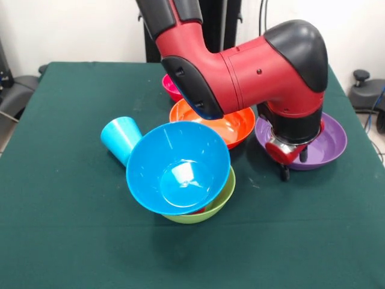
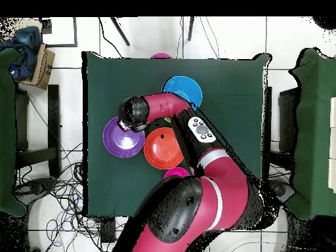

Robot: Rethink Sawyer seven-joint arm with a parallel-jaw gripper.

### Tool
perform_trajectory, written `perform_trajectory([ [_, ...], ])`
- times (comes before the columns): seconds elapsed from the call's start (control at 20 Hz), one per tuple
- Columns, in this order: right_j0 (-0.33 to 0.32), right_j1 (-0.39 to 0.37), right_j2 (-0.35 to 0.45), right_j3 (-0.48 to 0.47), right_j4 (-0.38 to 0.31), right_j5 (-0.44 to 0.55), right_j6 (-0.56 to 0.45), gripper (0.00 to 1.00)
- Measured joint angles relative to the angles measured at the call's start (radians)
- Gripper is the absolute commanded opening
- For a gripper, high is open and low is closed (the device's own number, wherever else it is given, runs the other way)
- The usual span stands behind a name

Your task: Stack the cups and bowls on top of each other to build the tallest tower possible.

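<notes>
Gripper (image 1: pixel 290 161) hangs directly over the near rim of the purple bowl (image 1: pixel 329 143), which sits by the bench's (image 1: pixel 72 229) side edge next to the orange bowl (image 1: pixel 231 128), and the gripper is open.

The red and black arm (image 2: pixel 197 190) is stretched up from the bottom of the frame over the green table (image 2: pixel 230 85). Its end is held above the purple bowl (image 2: pixel 115 141). The orange bowl (image 2: pixel 163 149) is seen just right of it, the blue bowl (image 2: pixel 184 88) higher up.
</notes>
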Motion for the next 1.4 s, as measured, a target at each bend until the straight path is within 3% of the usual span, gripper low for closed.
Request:
perform_trajectory([
  [0.7,0.023,0.020,-0.004,-0.068,0.014,0.091,0.000,1.00],
  [0.75,0.022,0.023,-0.005,-0.070,0.014,0.090,0.000,0.00],
  [1.4,-0.007,0.046,0.002,-0.073,0.075,0.102,0.000,0.00],
])
